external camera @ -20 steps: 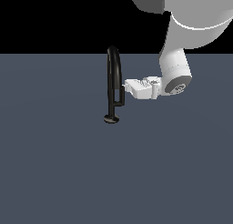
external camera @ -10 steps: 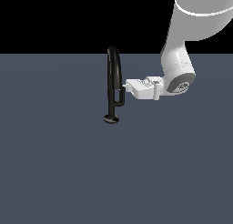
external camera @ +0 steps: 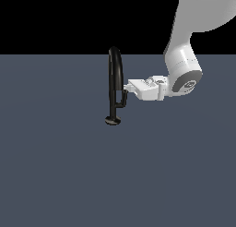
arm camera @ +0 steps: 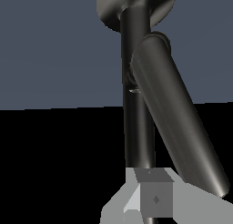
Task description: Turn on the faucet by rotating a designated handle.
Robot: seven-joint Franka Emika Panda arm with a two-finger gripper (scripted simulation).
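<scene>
The glossy black faucet [external camera: 113,78] stands upright on its round disc base [external camera: 113,121], with its pipe arching over at the top. The handle [external camera: 123,98] is a short black bar beside the stem, joined low down by a small stub. My gripper [external camera: 127,88] reaches in level from the exterior view's right, and its tip is at the handle's upper end. The fingers look shut, with nothing between them. In the wrist view the handle [arm camera: 175,118] slants across the stem [arm camera: 136,127], just beyond my fingertips [arm camera: 154,200].
The faucet stands on a flat dark grey-blue floor [external camera: 60,175]. My white arm [external camera: 184,69] comes down from the upper part of the exterior view's right. Nothing else is in view.
My upper arm links have swung toward the exterior view's right. The gripper tip stays at the handle, and the handle has begun to tilt away from upright.
</scene>
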